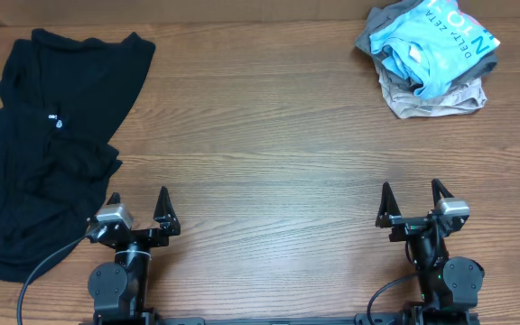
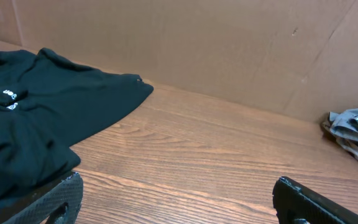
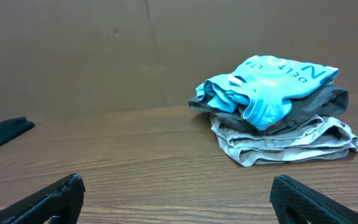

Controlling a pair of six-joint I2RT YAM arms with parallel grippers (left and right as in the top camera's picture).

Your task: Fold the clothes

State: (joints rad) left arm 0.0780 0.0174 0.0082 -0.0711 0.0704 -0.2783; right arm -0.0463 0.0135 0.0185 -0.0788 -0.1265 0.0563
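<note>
A black shirt [image 1: 48,135] lies crumpled and spread on the left side of the table; it also shows in the left wrist view [image 2: 30,118]. A heap of clothes with a light blue shirt [image 1: 431,41] on top of grey and beige garments [image 1: 436,97] sits at the far right; it also shows in the right wrist view [image 3: 272,93]. My left gripper [image 1: 138,203] is open and empty at the near edge, just right of the black shirt's lower part. My right gripper [image 1: 413,197] is open and empty at the near edge, well short of the heap.
A brown cardboard wall [image 2: 229,43] stands along the table's far edge. The wooden table [image 1: 260,135] stretches between the black shirt and the heap. A black cable [image 1: 39,271] runs over the black shirt's lower corner near the left arm's base.
</note>
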